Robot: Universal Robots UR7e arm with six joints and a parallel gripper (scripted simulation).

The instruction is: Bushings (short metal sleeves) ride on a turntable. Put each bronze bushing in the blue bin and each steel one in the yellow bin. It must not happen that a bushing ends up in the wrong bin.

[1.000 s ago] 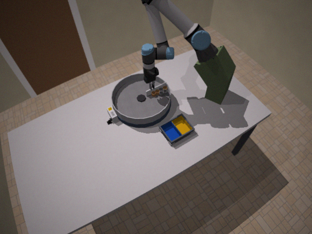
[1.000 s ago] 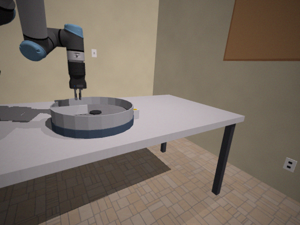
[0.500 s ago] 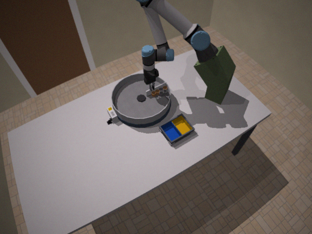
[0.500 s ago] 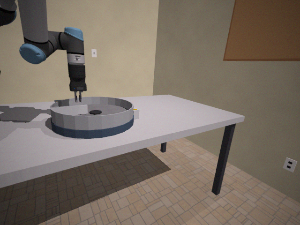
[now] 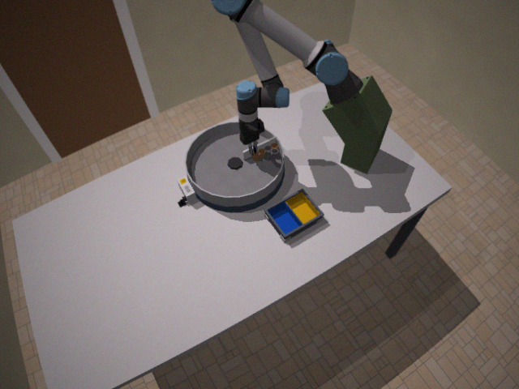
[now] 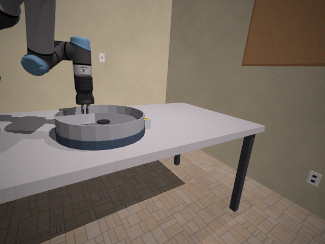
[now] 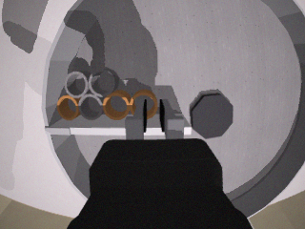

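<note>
My pincer (image 5: 252,151) (image 6: 85,110) (image 7: 152,109) is released, partly open; the nearest bronze bushing lies just beside its fingers; closing off-centre could knock that bushing into its neighbours.

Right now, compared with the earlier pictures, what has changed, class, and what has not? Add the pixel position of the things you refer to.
The hand (image 5: 253,151) (image 6: 85,113) (image 7: 152,109) has moved down toward the turntable (image 5: 209,171) (image 6: 99,133) (image 7: 257,72). Nothing has visibly been gripped or let go. The blue bin (image 5: 285,220) and yellow bin (image 5: 303,207) stay put, both empty.
</note>
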